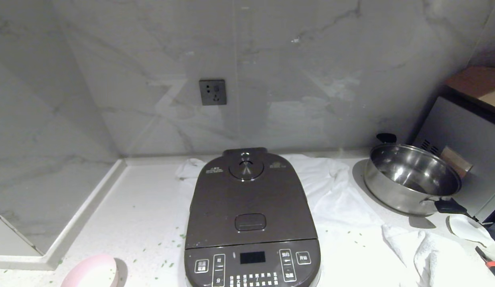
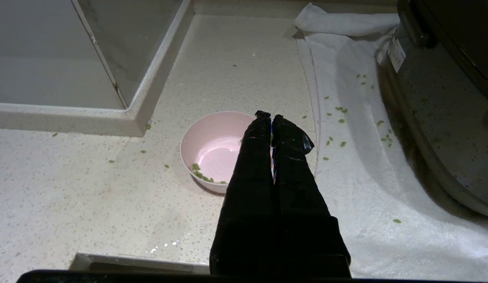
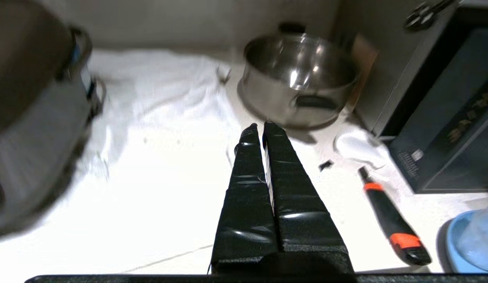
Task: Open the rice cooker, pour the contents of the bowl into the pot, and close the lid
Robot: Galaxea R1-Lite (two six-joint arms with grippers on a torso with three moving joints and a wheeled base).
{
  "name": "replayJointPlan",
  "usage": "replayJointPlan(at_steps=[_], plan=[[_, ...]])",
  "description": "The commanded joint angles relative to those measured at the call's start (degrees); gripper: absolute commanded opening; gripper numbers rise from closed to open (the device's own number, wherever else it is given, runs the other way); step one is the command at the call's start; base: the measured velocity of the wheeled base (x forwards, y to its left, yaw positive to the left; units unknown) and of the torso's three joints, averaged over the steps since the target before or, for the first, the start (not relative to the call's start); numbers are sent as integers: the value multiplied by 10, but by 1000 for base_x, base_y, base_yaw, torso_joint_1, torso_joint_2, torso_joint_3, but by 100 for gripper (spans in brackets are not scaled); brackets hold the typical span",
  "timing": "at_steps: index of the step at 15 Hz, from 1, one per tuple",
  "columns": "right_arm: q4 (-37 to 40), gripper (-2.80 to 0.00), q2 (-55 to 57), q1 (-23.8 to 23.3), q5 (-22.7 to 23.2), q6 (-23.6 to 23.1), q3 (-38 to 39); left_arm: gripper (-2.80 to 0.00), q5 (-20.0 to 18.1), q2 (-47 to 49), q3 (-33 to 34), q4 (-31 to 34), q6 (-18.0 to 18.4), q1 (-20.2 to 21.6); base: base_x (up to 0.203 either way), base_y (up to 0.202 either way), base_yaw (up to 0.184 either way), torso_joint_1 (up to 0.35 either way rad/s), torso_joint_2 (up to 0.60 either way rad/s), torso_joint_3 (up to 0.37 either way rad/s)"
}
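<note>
Rice cooker sat centre of head view, lid shut. Bowl lower left, few green contents left inside. Left gripper closed, empty, above bowl; right gripper closed, empty. Risk judged: scattered bits on counter suggested spillage; leftover contents unpoured.

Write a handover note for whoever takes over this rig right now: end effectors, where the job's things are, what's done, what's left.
Left end effector: shut, empty, above the bowl.
Right end effector: shut, empty, above the white cloth between the cooker and the steel pan.
Cooker: on the cloth, lid shut, pot hidden.
Bowl: on the counter to the cooker's left, upright, nearly empty; a few green bits remain inside.
Done, as far as it shows: bowl emptied, lid closed.
Left: likely nothing in the job itself; green bits lie scattered on counter and cloth.
</note>
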Motion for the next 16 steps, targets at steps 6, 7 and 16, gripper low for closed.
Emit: replayJointPlan(at_steps=[6,7,16], plan=[[-118,-280,-10,1,58,9,134,-280,0,-1,0,1,0,1,0,0,0,0,0,0],[-118,-280,-10,1,58,11,134,-280,0,-1,0,1,0,0,0,0,0,0,0,0],[-117,-280,-10,1,56,26,134,-280,0,-1,0,0,1,1,0,0,0,0,0,0]])
